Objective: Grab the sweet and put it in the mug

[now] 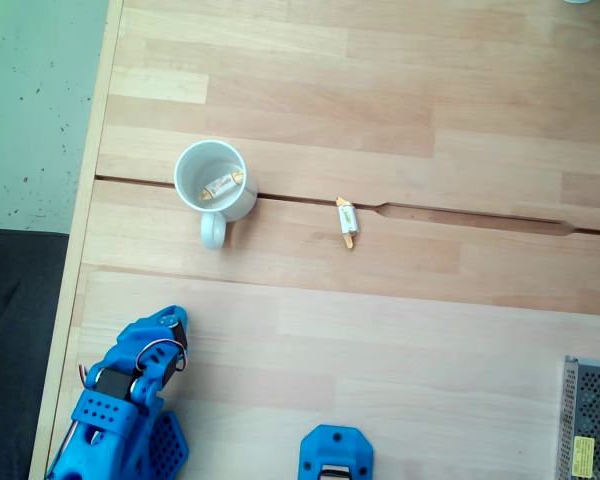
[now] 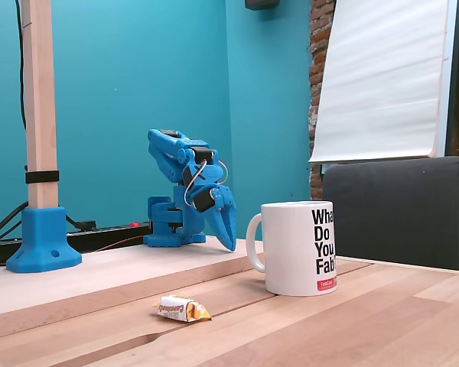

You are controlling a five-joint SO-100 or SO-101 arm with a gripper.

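Sweet (image 1: 348, 220) number two is lying on the desk (image 1: 400, 330), well right of your mug (image 1: 216, 185) in the top-down fixed view, while another sweet (image 1: 223, 185) is sitting inside it. Your pincer (image 2: 228, 229) is pointing down near the arm's base, its fingers looking closed and holding nothing.

Table (image 1: 400, 330): pale jointed wood, matt, grain showing. Mug (image 2: 302, 248): glossy white ceramic, black print on its side. Sweet (image 1: 348, 221): crinkled, slightly shiny wrapper, white with golden-orange ends. My arm (image 2: 185, 191) and my gripper (image 2: 228, 229): blue plastic, matt. Post (image 2: 38, 99): bare wood in a blue plastic foot.
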